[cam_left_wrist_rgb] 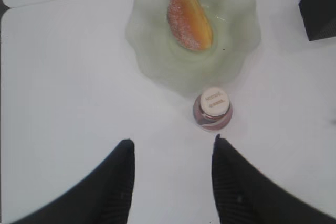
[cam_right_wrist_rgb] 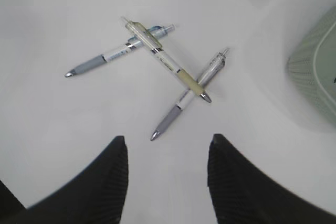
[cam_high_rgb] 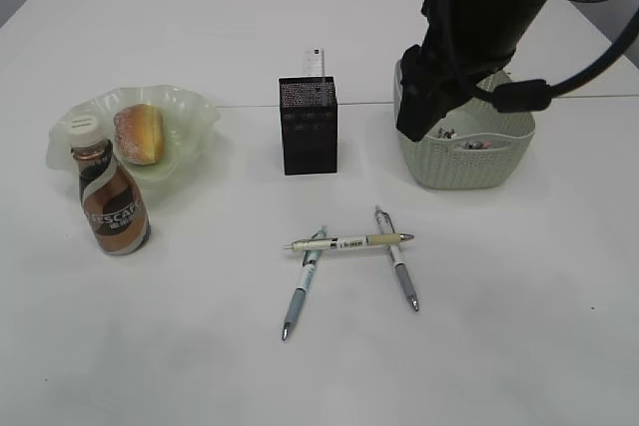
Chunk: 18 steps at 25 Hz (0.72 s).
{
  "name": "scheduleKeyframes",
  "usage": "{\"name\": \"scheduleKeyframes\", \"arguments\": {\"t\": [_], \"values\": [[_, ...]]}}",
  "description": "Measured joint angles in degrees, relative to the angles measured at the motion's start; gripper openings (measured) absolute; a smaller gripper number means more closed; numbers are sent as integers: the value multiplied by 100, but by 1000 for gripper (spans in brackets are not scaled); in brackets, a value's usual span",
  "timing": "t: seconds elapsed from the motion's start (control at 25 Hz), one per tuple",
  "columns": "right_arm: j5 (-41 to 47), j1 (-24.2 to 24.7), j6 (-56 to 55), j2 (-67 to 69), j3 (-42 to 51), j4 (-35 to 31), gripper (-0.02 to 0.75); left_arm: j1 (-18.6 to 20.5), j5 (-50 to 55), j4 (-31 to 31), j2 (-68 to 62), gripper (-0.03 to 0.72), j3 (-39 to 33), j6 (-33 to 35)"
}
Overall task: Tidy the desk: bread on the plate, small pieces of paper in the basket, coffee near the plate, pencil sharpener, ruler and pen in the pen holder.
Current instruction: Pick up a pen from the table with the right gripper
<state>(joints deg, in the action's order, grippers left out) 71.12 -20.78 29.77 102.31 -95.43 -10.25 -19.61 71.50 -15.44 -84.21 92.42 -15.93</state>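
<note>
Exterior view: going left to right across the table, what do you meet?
Coffee bottle → bread on the green plate → black mesh pen holder → green basket. The three crossed pens in front overlap, so I leave them unordered.

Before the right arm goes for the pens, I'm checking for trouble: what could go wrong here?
The yellow pen lies across two grey pens, so closing the open right gripper on one may drag or flick the others. The pen holder is narrow and already has something white sticking up in it, so a tilted pen could catch its rim or tip it.
</note>
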Motion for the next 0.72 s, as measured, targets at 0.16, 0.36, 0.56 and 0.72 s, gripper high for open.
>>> {"name": "scheduleKeyframes", "arguments": {"t": [0.16,0.36,0.56,0.72], "values": [[0,0,738,250,0,96,365,167,25,-64,144,354,0,0],[-11,0,987,447,0,110,365,228,34,-114,176,354,0,0],[-21,0,1009,452,0,110,365,230,34,-117,176,354,0,69],[-150,0,1022,586,0,26,382,230,34,-157,176,353,0,104]]}}
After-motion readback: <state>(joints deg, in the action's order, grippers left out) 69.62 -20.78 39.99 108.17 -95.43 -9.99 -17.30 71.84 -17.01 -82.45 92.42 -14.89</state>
